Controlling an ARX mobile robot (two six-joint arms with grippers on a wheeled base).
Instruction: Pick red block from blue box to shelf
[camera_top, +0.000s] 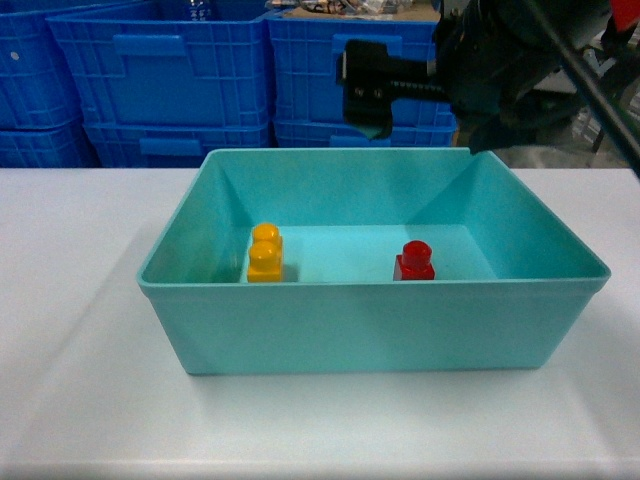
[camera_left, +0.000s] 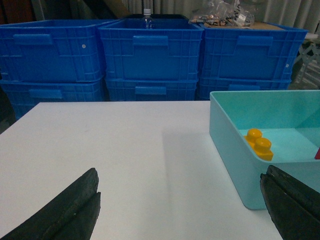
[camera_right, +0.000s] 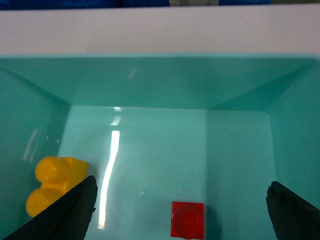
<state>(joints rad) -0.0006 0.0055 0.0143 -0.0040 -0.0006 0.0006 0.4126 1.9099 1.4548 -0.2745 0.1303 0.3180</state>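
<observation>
Right tool: spread wide above the box, empty.
Aim: descend plumb, straddle the red block, avoid the yellow brick.

open room around red block, yellow brick apart

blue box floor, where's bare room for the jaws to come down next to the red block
Inside the blue box, the floor between the yellow brick and the red block is bare, and so is the strip from the red block to the right wall. The left wall is crowded: the yellow brick sits close against it. The right gripper is open above the red block.
</observation>
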